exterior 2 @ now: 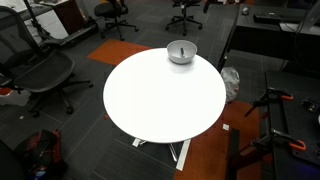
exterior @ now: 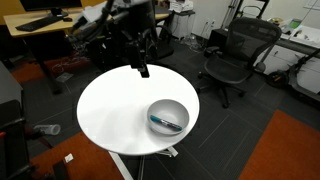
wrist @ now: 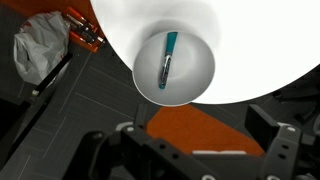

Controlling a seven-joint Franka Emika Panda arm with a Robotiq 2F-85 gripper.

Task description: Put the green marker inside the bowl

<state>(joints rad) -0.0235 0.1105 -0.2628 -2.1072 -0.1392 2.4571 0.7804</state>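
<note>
Green marker (wrist: 168, 62) lies flat inside the bowl (wrist: 197, 82), teal barrel across the bottom, also visible in an exterior view (exterior: 165, 123). Bowl (exterior: 180, 106) sits close to the round white table's (exterior: 110, 110) edge, near-right there, at the far rim in an exterior view (exterior 2: 181, 52). Gripper (exterior: 144, 70) hangs high above the table's edge near the bowl, well clear of it, fingers spread, nothing between them in wrist view. Office chair (exterior: 235, 55) stands right of the table.
</note>
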